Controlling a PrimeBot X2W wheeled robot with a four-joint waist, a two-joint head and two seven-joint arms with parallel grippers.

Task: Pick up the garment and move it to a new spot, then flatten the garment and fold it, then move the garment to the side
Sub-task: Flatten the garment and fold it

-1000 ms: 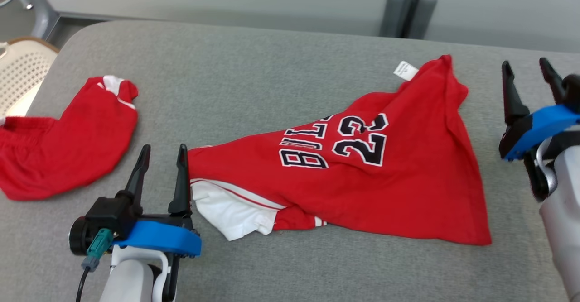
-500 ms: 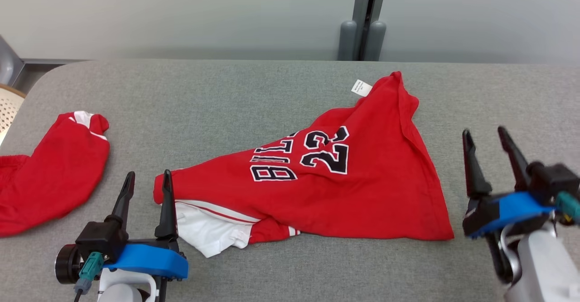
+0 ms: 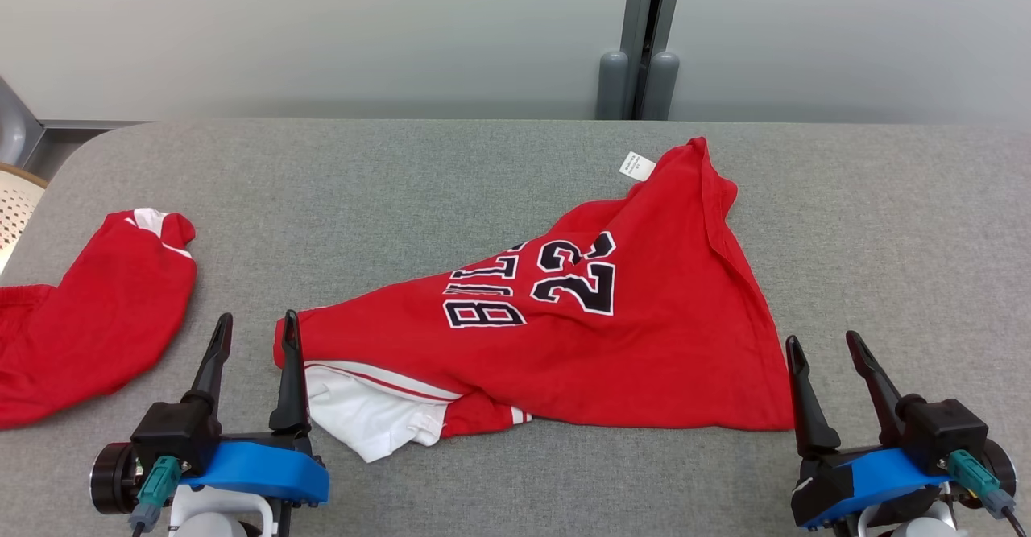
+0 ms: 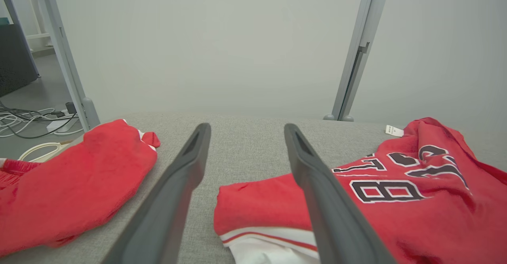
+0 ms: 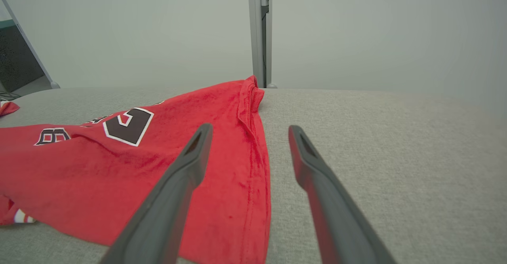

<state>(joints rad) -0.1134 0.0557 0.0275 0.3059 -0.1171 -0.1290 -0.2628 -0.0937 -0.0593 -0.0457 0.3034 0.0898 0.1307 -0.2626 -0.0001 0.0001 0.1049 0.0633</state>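
The jersey [image 3: 612,336] lies rumpled mid-tabletop [image 3: 403,183] — unflattened, unfolded. By the near edge the left pincer [image 3: 257,318] and right pincer [image 3: 823,339] gape released, grasping nothing.

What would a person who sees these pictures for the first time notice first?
The red jersey with black-and-white lettering lies rumpled across the middle of the grey table. A second red garment lies at the table's left end. The left gripper and right gripper, both open, flank the jersey's near edge.
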